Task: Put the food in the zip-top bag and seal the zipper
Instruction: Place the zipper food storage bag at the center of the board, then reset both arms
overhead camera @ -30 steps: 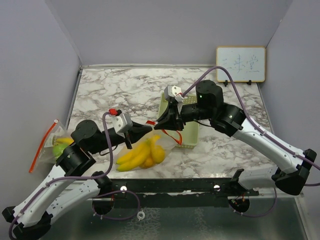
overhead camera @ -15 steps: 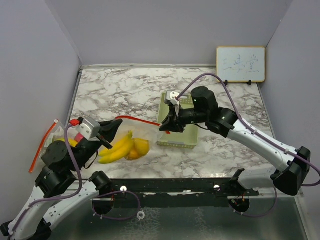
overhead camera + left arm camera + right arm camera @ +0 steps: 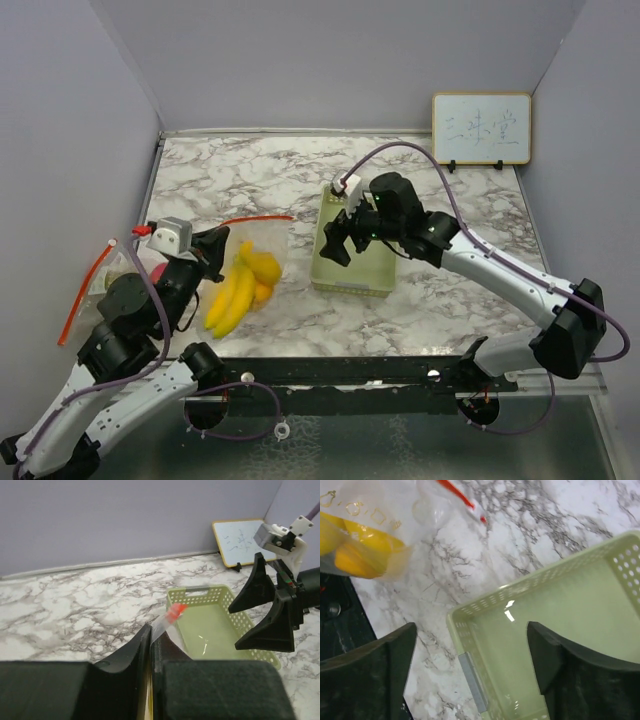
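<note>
Since half a second ago the bag (image 3: pixel 275 240) has slid left with the left hand (image 3: pixel 213 252), and the right hand (image 3: pixel 338 240) has let go of its red zipper strip (image 3: pixel 258 218). Nearest, the left hand is pressed together, pinching the bag's clear edge. Yellow bananas (image 3: pixel 229 297) and an orange-yellow fruit (image 3: pixel 263 269) lie inside the bag on the marble surface (image 3: pixel 250 180). Farther back, the right hand hangs spread wide over the green basket (image 3: pixel 370 275). A whiteboard (image 3: pixel 481 128) leans at the back wall.

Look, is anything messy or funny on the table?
Yes. The zip-top bag of bananas lies slumped, pinched at one edge by the left gripper, while the right gripper hangs open above the basket. Another bag sits squeezed against the left wall.
</note>
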`<move>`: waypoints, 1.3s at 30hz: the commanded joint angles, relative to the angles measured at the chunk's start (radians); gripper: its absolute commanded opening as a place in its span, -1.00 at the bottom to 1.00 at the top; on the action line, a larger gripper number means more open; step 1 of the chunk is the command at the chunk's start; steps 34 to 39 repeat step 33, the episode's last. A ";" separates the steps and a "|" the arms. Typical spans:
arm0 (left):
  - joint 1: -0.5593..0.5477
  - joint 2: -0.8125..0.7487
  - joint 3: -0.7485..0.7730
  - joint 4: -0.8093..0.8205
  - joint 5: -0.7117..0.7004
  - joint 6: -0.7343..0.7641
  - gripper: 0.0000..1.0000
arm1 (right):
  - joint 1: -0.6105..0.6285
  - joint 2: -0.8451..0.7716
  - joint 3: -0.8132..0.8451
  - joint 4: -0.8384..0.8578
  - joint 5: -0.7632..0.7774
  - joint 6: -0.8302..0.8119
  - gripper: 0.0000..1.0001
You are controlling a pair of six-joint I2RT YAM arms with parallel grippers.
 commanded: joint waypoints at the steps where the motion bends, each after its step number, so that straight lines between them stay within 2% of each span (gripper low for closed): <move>1: 0.001 0.085 -0.040 0.044 -0.175 -0.134 -0.51 | -0.010 0.029 0.032 0.027 0.239 0.137 0.99; 3: 0.001 0.134 -0.051 0.042 -0.229 -0.187 0.17 | -0.010 0.058 0.047 0.030 0.275 0.181 0.99; 4: 0.001 0.158 -0.047 0.040 -0.245 -0.208 0.58 | -0.010 0.073 0.055 0.027 0.296 0.197 0.99; 5: 0.001 0.184 -0.037 0.031 -0.252 -0.226 0.85 | -0.011 0.088 0.063 0.022 0.318 0.215 0.99; 6: 0.000 0.215 -0.014 0.019 -0.246 -0.236 0.96 | -0.012 0.103 0.070 0.013 0.340 0.228 0.99; 9: 0.001 0.347 0.094 -0.096 -0.246 -0.291 0.98 | -0.012 0.131 0.076 0.004 0.367 0.247 0.99; 13: 0.000 0.542 0.233 -0.297 -0.323 -0.427 0.98 | -0.012 0.130 0.067 0.006 0.398 0.270 0.99; 16: 0.001 0.613 0.257 -0.340 -0.385 -0.519 0.98 | -0.017 0.113 0.059 0.007 0.410 0.278 0.99; 19: 0.001 0.656 0.270 -0.380 -0.450 -0.620 0.98 | -0.023 0.095 0.055 -0.007 0.412 0.282 0.99; 27: 0.002 0.757 0.361 -0.487 -0.518 -0.714 0.98 | -0.036 0.079 0.026 0.000 0.396 0.290 0.99; 39: 0.002 0.753 0.328 -0.446 -0.527 -0.660 0.98 | -0.043 0.089 0.026 0.002 0.386 0.296 0.99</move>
